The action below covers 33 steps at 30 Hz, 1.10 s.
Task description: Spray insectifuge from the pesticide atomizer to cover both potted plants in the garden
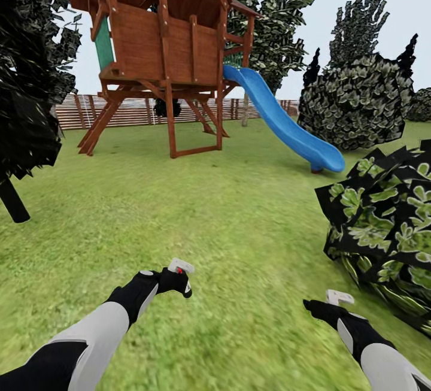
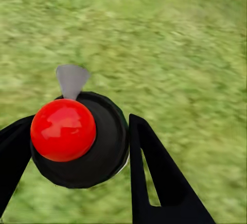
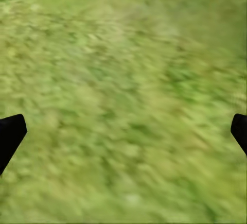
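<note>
Playhouse (image 1: 164, 49) ahead on lawn (image 1: 209, 211), slide (image 1: 281, 121) right.

Both arms reach forward and low over the grass, white forearm shells ending in black wrists. The left gripper (image 1: 175, 281) sits nearer the middle, its two black fingers (image 2: 154, 177) closed around the dark round head of the pesticide atomizer (image 2: 80, 139), one on each side. The right gripper (image 1: 323, 306) hangs at the far side with its fingertips (image 3: 10, 134) spread wide apart, nothing between them.
</note>
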Motion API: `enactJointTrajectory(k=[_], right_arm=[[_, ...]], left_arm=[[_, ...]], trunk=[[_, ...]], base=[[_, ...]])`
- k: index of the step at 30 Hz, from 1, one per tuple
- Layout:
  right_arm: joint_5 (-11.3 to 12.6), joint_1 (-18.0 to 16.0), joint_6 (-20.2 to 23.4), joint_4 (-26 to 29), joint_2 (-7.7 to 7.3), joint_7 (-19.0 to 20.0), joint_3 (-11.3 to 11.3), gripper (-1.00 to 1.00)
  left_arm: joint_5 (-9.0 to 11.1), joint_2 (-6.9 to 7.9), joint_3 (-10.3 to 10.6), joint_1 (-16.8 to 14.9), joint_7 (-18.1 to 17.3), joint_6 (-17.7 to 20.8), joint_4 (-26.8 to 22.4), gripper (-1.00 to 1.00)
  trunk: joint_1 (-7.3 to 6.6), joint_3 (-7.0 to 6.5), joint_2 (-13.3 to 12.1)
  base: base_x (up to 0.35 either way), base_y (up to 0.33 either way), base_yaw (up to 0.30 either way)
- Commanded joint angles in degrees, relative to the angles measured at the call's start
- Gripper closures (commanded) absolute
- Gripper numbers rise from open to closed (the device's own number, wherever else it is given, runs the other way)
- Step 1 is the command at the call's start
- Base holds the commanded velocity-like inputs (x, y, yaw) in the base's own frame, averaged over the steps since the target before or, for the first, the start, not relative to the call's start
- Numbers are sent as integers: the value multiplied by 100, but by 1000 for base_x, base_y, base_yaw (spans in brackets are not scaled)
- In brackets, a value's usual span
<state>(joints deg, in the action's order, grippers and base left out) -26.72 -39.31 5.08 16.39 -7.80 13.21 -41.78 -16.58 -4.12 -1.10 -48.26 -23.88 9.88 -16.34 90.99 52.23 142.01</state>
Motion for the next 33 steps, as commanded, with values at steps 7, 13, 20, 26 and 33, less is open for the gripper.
enactJointTrajectory(k=[7,13,20,26,33], right_arm=[[-44,-6,28,14,3,42,-49,-100],[-44,-2,28,14,3,42,-49,-100],[-44,-6,28,14,3,42,-49,-100],[-44,-6,28,14,2,42,-49,-100],[-44,-6,28,14,4,42,-50,-100]], left_arm=[[-12,-1,-13,0,-20,41,-13,100],[-12,-1,-13,0,-20,41,-11,100],[-12,-1,-13,0,-20,41,-12,100],[-11,-1,-13,0,-20,41,-12,100],[-11,-1,-13,-1,-20,41,-15,100]], trunk=[[2,6,2],[2,6,2],[2,6,2],[2,6,2],[2,6,2]], base=[[336,113,0],[336,113,0],[336,113,0],[336,113,0],[337,113,0]])
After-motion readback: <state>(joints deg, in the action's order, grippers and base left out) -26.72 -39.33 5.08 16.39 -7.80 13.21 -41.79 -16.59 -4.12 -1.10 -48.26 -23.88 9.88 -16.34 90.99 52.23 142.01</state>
